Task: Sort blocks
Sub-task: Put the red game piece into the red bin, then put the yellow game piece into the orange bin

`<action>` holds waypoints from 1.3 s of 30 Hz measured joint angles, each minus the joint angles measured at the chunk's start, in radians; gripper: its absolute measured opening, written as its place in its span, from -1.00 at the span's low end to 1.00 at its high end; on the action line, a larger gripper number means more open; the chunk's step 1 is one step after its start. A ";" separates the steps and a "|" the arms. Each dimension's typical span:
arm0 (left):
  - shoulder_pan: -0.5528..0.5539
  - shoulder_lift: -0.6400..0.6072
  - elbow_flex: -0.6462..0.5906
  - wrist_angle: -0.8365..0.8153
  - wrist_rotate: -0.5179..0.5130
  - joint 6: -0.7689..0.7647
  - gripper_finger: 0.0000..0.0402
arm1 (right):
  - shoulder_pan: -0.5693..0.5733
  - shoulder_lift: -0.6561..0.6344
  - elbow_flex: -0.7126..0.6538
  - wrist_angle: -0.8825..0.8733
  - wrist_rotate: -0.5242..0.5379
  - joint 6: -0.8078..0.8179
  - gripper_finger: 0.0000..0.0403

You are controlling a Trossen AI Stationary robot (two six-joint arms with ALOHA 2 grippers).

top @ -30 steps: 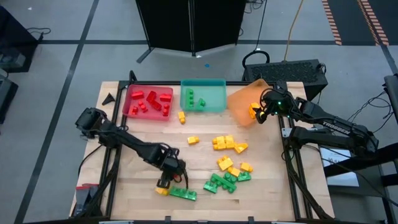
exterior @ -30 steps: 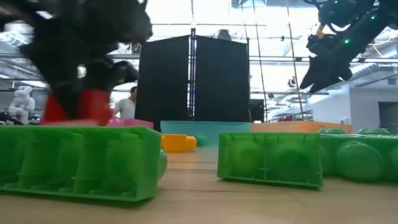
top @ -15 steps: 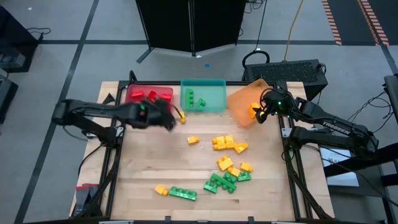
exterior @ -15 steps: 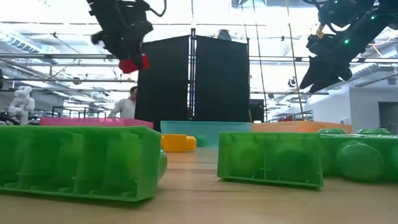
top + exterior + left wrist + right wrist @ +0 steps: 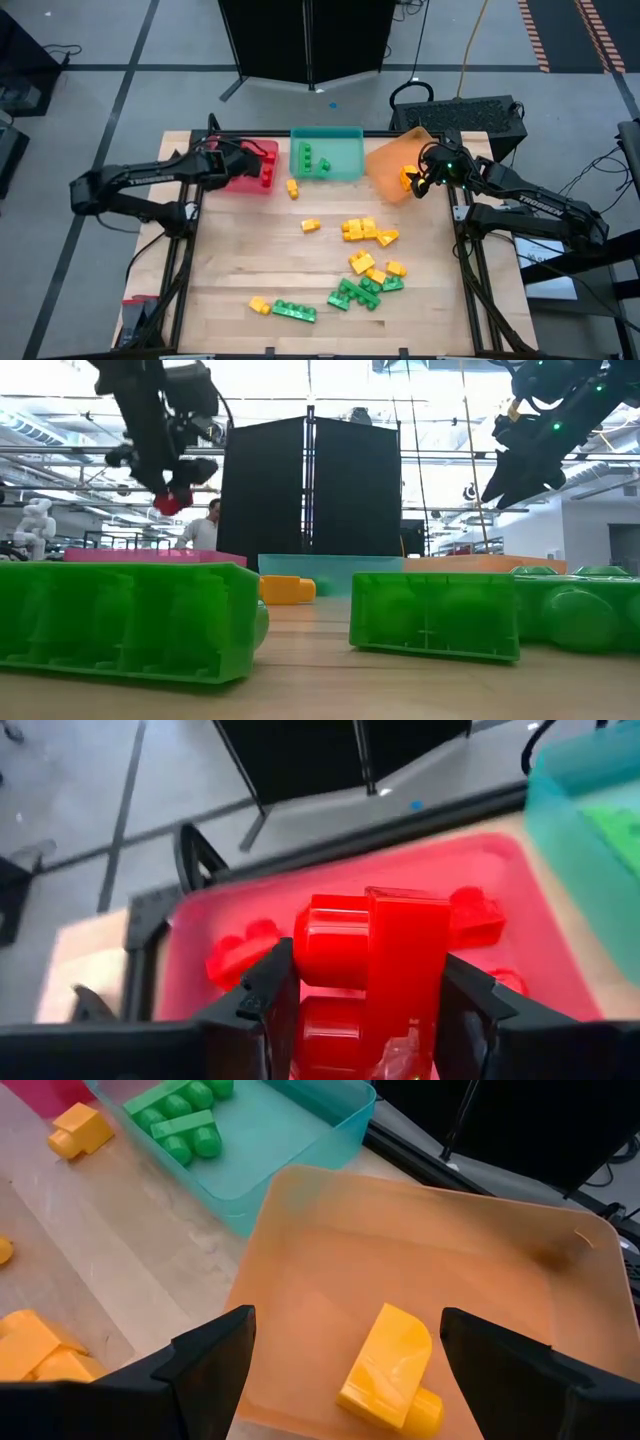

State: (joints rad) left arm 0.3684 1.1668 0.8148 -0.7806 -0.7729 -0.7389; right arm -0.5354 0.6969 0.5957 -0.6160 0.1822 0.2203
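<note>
The wooden table point(image 5: 250, 262) is carrying the blocks point(image 5: 366, 262); the left gripper point(image 5: 365, 1005) is gripping a red block point(image 5: 375, 955); the right gripper point(image 5: 345, 1350) is standing open, "TROSSEN" written on its arm point(image 5: 535, 207).

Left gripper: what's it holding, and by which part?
The left gripper pinches a red block by its two sides, above the red tray.

Three translucent plastic trays stood there: one red point(image 5: 262, 172), one teal point(image 5: 340, 160), one orange point(image 5: 388, 160).

Left pincer point(image 5: 237, 163) above tray point(image 5: 268, 185)
</note>
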 joint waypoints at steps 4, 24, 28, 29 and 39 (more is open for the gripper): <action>0.035 0.000 -0.091 0.097 0.045 -0.007 -0.18 | 0.000 0.000 0.000 0.007 0.000 0.000 0.56; 0.059 -0.014 0.009 0.221 0.478 0.301 0.57 | 0.000 0.000 0.000 0.005 -0.005 -0.023 0.56; -0.032 -0.031 0.127 0.224 0.770 0.378 0.49 | 0.000 0.000 0.000 0.003 -0.005 -0.027 0.56; -0.070 -0.032 0.156 0.218 0.811 0.384 0.47 | 0.000 0.000 0.000 0.004 -0.005 -0.027 0.56; -0.537 0.024 0.234 0.206 0.823 0.341 0.43 | 0.000 0.000 0.000 0.005 -0.005 -0.034 0.56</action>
State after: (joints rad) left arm -0.1689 1.1906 1.0492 -0.5745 0.0503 -0.3983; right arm -0.5358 0.6970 0.5957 -0.6113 0.1772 0.1862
